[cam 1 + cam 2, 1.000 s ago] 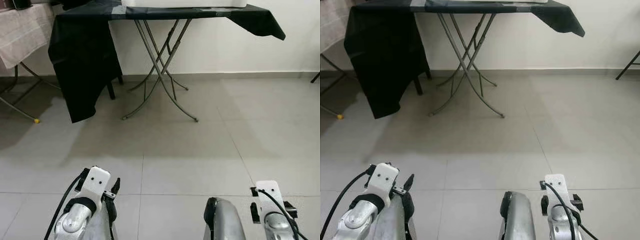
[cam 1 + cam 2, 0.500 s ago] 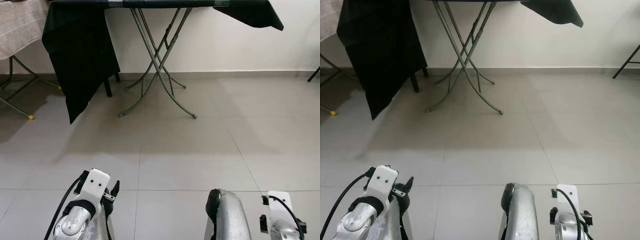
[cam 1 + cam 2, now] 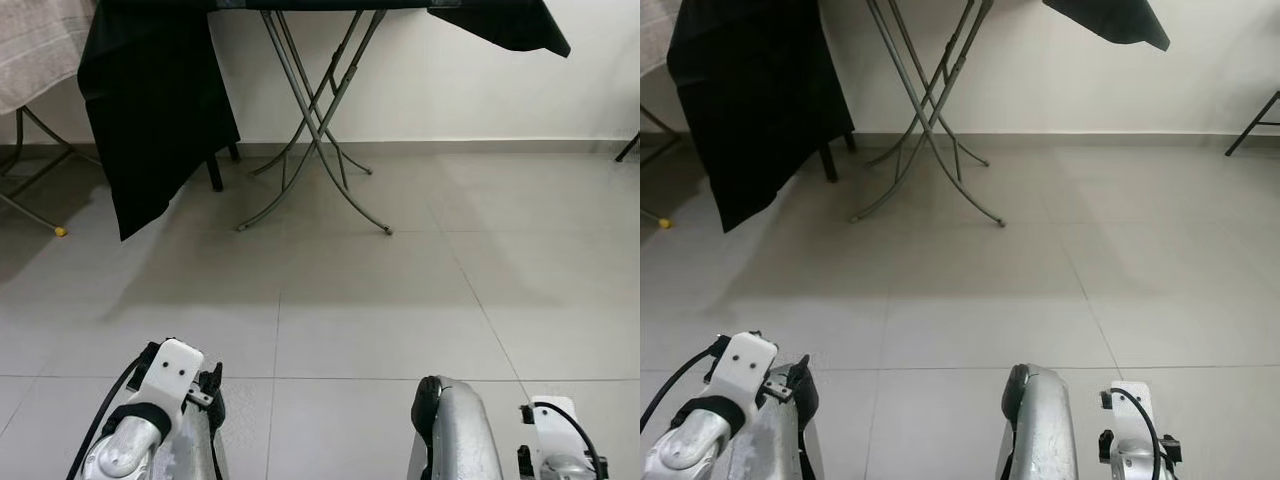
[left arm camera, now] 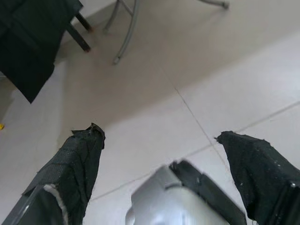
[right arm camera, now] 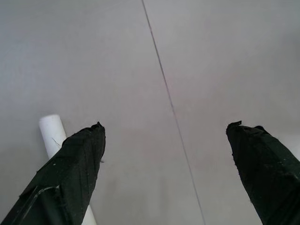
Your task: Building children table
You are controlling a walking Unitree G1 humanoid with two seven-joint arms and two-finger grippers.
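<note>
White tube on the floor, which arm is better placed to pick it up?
Probably the right. The right gripper is open above the tile with the tube beside one finger.

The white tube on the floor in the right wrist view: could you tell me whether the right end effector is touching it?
Cannot tell. In the right wrist view one black finger overlaps the white tube, hiding any contact or gap.
</note>
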